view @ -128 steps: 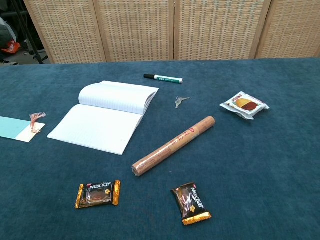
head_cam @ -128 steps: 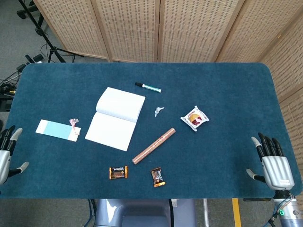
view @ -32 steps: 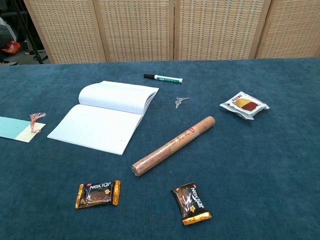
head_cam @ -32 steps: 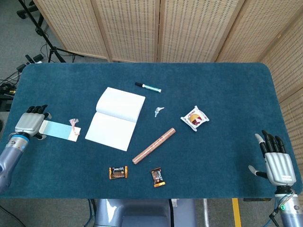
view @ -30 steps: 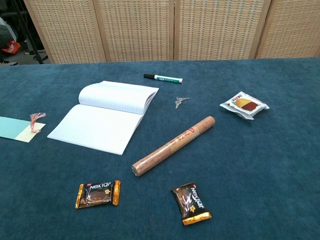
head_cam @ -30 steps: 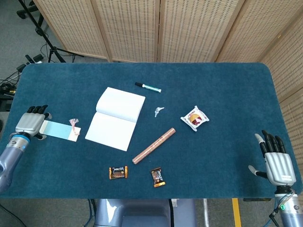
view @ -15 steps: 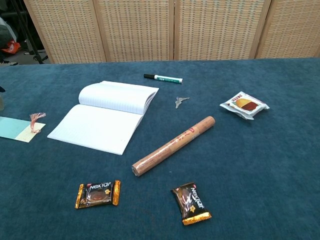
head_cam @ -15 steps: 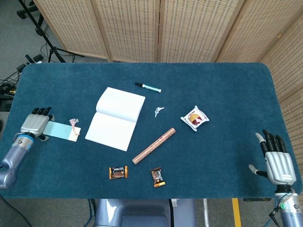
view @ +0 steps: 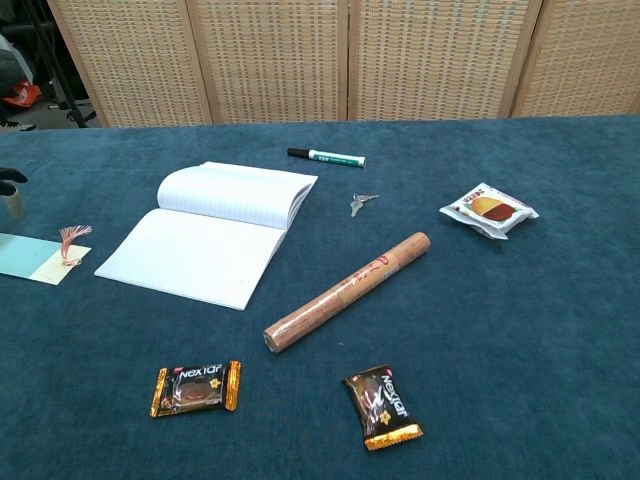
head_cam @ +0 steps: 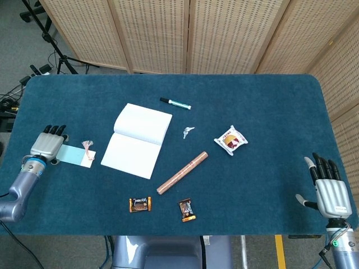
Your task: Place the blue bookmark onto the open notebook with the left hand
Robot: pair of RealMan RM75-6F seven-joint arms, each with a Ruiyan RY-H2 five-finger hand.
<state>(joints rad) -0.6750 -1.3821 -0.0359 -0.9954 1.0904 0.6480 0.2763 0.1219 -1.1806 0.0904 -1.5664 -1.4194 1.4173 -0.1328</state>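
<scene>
The light-blue bookmark [head_cam: 77, 155] with a pink tassel [head_cam: 87, 147] lies flat on the blue table, left of the open notebook [head_cam: 137, 139]. My left hand [head_cam: 49, 144] lies over the bookmark's left end with its fingers stretched out, and it holds nothing. The chest view shows the bookmark [view: 38, 259], the notebook [view: 215, 232], and only a dark fingertip of the left hand [view: 10, 180] at the frame's edge. My right hand [head_cam: 331, 193] stays at the table's near right corner, fingers spread, far from everything.
A green marker [head_cam: 175, 103] and keys [head_cam: 187, 131] lie right of the notebook. A snack packet [head_cam: 231, 140], a cardboard roll [head_cam: 182, 172] and two chocolate bars [head_cam: 140, 204] [head_cam: 187, 210] sit right of and in front of it.
My left hand has come from the table's left edge and crept rightward over the bookmark's left end. Bookmark, notebook and right hand have not moved.
</scene>
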